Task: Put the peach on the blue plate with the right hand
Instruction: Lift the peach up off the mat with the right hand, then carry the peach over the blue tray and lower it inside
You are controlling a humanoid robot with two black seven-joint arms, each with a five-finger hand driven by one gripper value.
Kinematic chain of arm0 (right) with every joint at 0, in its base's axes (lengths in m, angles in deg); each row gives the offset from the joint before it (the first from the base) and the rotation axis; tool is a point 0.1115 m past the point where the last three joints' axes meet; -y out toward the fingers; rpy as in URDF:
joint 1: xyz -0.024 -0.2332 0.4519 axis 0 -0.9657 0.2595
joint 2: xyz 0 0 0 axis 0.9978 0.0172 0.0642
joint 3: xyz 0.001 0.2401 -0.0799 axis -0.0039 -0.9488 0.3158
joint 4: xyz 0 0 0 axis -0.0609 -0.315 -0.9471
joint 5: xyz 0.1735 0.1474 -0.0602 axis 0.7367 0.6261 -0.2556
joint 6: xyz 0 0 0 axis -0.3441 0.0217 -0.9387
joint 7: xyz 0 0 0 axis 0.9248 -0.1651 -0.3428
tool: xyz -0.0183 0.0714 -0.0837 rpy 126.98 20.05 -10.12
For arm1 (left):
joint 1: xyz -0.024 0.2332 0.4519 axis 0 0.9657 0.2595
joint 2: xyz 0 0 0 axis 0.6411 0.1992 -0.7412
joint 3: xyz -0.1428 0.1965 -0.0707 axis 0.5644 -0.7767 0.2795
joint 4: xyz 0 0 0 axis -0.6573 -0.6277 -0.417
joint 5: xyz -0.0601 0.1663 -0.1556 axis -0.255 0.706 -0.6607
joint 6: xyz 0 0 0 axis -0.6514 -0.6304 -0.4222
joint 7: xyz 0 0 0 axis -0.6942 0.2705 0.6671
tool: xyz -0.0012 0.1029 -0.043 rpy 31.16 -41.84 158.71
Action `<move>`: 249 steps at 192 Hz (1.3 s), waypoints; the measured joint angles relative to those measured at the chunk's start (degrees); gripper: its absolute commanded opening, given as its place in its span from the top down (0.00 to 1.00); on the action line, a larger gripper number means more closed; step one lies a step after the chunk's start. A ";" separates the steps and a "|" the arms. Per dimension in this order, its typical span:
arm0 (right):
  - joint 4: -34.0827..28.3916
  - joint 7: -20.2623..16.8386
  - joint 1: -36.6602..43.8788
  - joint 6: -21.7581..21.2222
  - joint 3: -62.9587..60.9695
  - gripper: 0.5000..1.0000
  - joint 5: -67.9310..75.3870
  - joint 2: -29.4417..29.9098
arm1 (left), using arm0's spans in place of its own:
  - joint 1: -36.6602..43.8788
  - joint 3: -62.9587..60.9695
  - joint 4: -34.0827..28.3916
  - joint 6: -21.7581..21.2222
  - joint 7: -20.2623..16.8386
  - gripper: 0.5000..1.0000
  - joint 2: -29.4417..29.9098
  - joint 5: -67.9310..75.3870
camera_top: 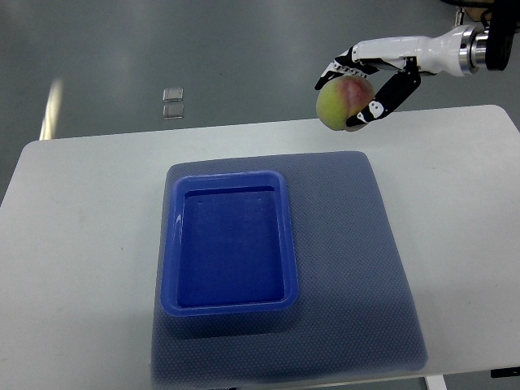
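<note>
White table (81,244), blue plate (231,248) waiting on its mat (357,268)
Right hand (370,81) grips the peach (341,101) aloft beyond; carrying step, next swing over plate and lower

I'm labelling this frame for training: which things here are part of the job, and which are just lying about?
Part of the job:
- round green-and-red peach, held in the white-and-black right hand
- rectangular blue plastic plate, empty

Just lying about:
- grey-blue textured mat under the plate
- white table
- two small clear squares on the floor beyond
</note>
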 measured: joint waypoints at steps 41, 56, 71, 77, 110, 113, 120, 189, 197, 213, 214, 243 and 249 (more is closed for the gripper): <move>0.00 -0.12 1.72 1.48 0.17 1.00 0.91 3.53 | -0.01 0.00 0.07 0.09 -0.01 0.00 0.00 0.00; 0.24 -0.23 1.78 2.95 0.52 1.00 1.44 6.30 | 0.00 -0.01 0.06 0.09 0.00 0.00 0.00 0.00; 1.32 -0.36 1.82 4.76 2.04 1.00 2.07 11.65 | -0.01 0.00 0.06 0.09 -0.01 0.00 0.00 0.00; 2.11 -0.39 1.82 5.38 2.80 1.00 2.18 13.61 | 0.01 0.00 0.06 0.09 -0.01 0.00 0.00 0.01; 8.89 -0.50 0.72 7.93 6.42 1.00 2.29 25.37 | 0.01 0.07 0.06 0.09 0.00 0.00 0.00 0.01; 9.63 -0.50 0.43 8.00 6.62 1.00 2.27 26.58 | 0.00 0.08 0.06 0.09 0.00 0.00 0.00 0.01; 11.14 -0.51 -0.22 8.08 7.02 0.97 2.19 28.94 | -0.02 0.10 0.05 0.09 -0.01 0.00 0.00 0.01; 21.38 -0.51 -9.75 8.62 10.05 0.93 -0.09 44.43 | 0.00 0.07 -0.14 0.07 -0.01 0.00 0.00 0.01; 22.08 -0.51 -10.72 8.98 10.38 0.93 -0.63 44.66 | 0.00 0.07 -0.15 0.07 0.00 0.00 0.00 0.01; 23.04 -0.51 -12.59 9.39 10.67 0.91 -1.78 44.84 | 0.00 0.07 -0.18 0.06 0.00 0.00 0.00 0.01; 23.08 -0.51 -12.68 9.40 10.68 0.91 -1.84 44.84 | 0.00 0.07 -0.18 0.06 0.00 0.00 0.00 0.01; 24.73 -0.51 -14.26 9.82 10.78 0.72 -2.82 44.87 | 0.01 0.08 -0.18 0.06 0.00 0.00 0.00 0.01; 24.90 -0.51 -14.37 9.88 10.80 0.62 -2.85 44.88 | 0.00 0.08 -0.18 0.06 0.00 0.00 0.00 0.01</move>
